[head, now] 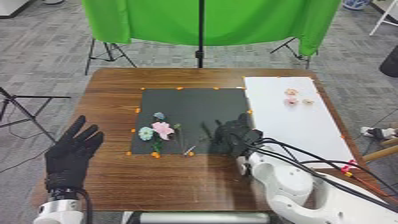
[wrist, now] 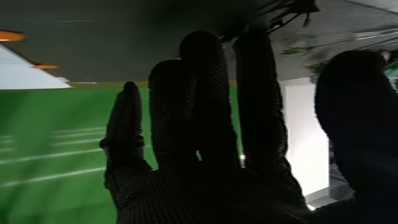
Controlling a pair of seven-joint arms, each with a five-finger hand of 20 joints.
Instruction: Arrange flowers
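- Your right hand [head: 236, 139] in the head view is right of centre, over the right edge of the dark mat [head: 188, 102]; your left hand [head: 75, 154] is at the left of the frame, beside the mat, fingers spread and relaxed, holding nothing.
- The pink flower [head: 163, 129] is left of centre on the mat, between the light blue flower [head: 147, 133] and a thin dark sprig [head: 178, 131], with the small blue flower [head: 159, 115] above. Pale blossoms [head: 290, 101] sit on the white sheet [head: 304, 127], upper right.
- The step looks like tending the group on the mat. Come in low from its right, close thumb and fingertips on one stem, well below the bloom, and lay it down without dragging its neighbours.
- Petals look thin and ruffled, probably fabric, so don't press on them. Stems look slim and may roll. The mat seems smooth and matte, the table [head: 173, 182] is brown wood grain.
- In the right wrist view, the right hand's fingers are long and straight in knitted black fabric, thumb apart, so it reads as released. A dark spiky shape [wrist: 302, 6] is near the fingertips; you can't tell whether they touch.
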